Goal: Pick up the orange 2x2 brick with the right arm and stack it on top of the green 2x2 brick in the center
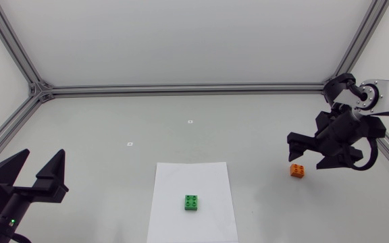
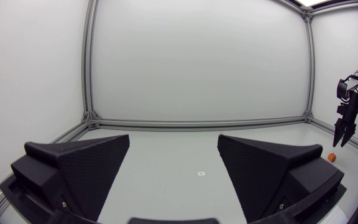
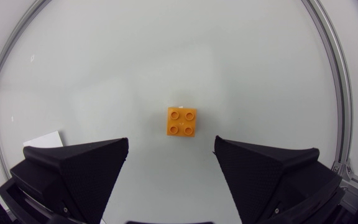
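The orange 2x2 brick (image 1: 297, 171) lies on the table at the right, studs up. My right gripper (image 1: 314, 153) hangs open just above and beside it; in the right wrist view the orange brick (image 3: 182, 121) sits ahead of the gap between the spread fingers (image 3: 79, 168), untouched. The green 2x2 brick (image 1: 192, 202) rests on a white paper sheet (image 1: 191, 177) near the table's front middle. My left gripper (image 1: 38, 169) stands open at the front left, empty; from the left wrist view the orange brick (image 2: 332, 158) is a tiny spot below the right arm (image 2: 347, 115).
Aluminium frame rails (image 1: 181, 88) run along the table's back and sides. Two small white markers (image 1: 130, 143) lie on the tabletop behind the paper. A corner of the white sheet (image 3: 42, 139) shows beside the right gripper's finger.
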